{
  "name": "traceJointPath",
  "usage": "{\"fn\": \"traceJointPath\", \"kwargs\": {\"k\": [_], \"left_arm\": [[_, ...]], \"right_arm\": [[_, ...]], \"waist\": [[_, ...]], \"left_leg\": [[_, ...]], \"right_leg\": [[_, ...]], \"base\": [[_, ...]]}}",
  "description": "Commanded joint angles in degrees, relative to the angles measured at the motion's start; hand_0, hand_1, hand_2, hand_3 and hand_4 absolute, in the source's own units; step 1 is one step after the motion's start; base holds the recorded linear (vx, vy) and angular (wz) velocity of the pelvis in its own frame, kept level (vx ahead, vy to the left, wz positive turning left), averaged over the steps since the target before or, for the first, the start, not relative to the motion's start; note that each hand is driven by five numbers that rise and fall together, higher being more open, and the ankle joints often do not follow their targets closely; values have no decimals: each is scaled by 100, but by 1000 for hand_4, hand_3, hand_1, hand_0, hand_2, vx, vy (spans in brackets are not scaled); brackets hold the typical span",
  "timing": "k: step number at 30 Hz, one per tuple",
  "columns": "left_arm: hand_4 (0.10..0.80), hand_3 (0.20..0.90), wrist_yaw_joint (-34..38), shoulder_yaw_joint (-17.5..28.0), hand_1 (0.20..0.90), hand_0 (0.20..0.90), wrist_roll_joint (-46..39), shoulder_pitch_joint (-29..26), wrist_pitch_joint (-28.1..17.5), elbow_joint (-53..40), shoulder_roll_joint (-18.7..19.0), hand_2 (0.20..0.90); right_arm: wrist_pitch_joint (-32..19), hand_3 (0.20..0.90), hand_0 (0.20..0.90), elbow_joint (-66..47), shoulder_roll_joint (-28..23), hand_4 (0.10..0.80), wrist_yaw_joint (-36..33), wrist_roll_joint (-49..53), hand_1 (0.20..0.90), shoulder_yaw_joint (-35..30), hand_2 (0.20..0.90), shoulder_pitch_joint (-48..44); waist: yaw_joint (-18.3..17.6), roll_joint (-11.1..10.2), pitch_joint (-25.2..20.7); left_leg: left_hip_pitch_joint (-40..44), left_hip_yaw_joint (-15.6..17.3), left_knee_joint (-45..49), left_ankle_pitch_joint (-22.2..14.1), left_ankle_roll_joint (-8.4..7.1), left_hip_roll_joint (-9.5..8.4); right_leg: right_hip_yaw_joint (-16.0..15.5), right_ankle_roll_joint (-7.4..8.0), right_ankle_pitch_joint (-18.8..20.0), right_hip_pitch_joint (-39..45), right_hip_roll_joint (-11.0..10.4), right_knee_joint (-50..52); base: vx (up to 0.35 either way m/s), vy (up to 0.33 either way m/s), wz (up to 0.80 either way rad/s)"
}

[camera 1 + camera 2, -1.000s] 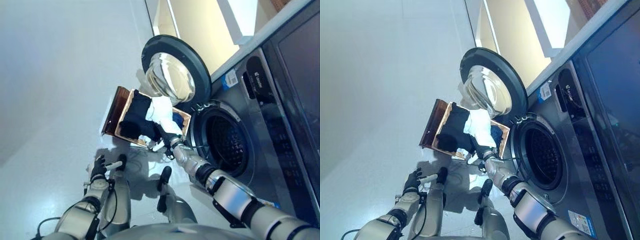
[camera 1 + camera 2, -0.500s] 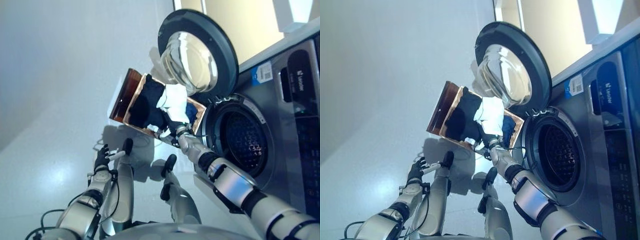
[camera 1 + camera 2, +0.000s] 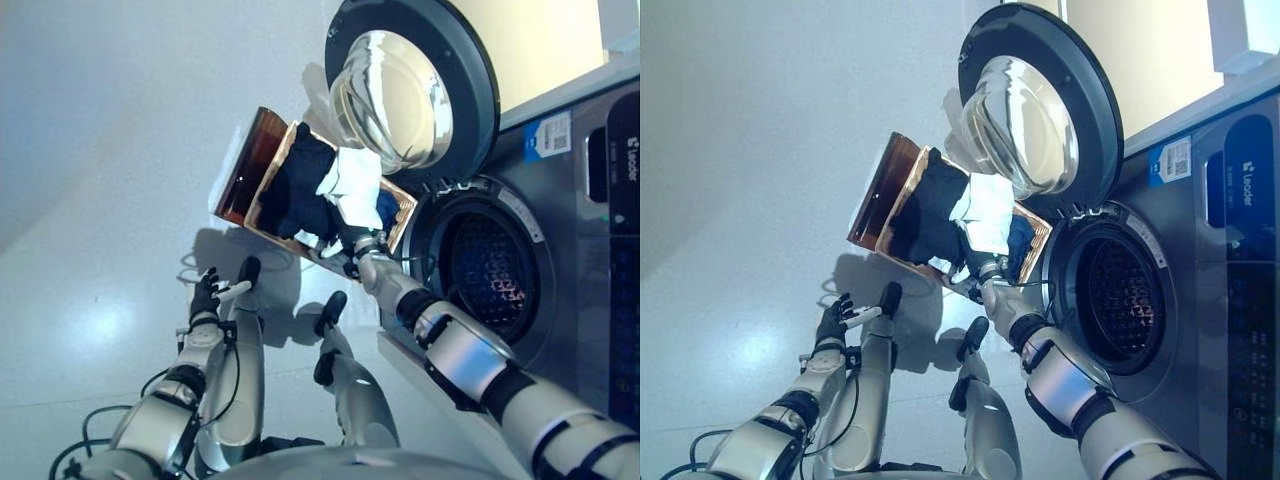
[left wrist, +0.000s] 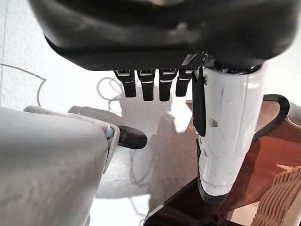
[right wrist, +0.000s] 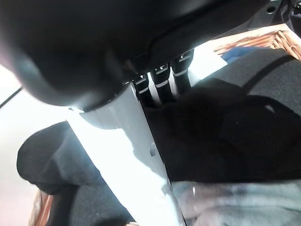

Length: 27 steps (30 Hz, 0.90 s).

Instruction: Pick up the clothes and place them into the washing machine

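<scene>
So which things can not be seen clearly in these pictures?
- Right hand: its fingertips go into the black garment in the right wrist view, so its grasp cannot be told.
- Basket: its bottom is covered by the black, white and blue clothes in the eye views.
- Washing machine: its drum is too dark to see far inside, and the picture's right edge cuts off the panel.

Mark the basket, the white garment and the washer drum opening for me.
basket [image 3: 243, 165]: left eye view, on its brown outer wall.
white garment [image 3: 357, 180]: left eye view, middle of the cloth.
drum opening [image 3: 484, 274]: left eye view, dark perforated interior.
</scene>
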Motion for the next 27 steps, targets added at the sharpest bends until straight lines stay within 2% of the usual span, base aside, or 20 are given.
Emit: {"fn": "traceJointPath", "kwargs": {"k": [1, 10, 27], "left_arm": [[800, 900, 80, -246, 900, 900, -25, 86, -269, -194, -38, 900], [800, 900, 68, -301, 900, 900, -70, 72, -289, -302, -80, 900], [800, 900, 53, -176, 900, 900, 82, 108, -236, -20, -106, 900]], "right_arm": [[67, 200, 200, 177, -357, 300, -61, 119, 200, -233, 200, -382], [153, 200, 200, 189, -482, 300, -239, 14, 200, -353, 200, -472], [54, 200, 200, -419, -668, 300, -319, 70, 200, -490, 200, -270]], "waist": [[293, 384, 119], [257, 474, 116], [73, 519, -91]], "left_leg": [[563, -294, -1762, 842, -174, 145], [506, -242, -1794, 877, -214, 128], [744, 47, -1794, 778, -211, 137]], "right_leg": [[141, 332, -59, 529, -57, 278], [66, 329, -61, 472, -62, 285], [210, 334, -64, 508, -120, 320]], "base": [[0, 0, 0], [4, 2, 2], [1, 3, -5]]}}
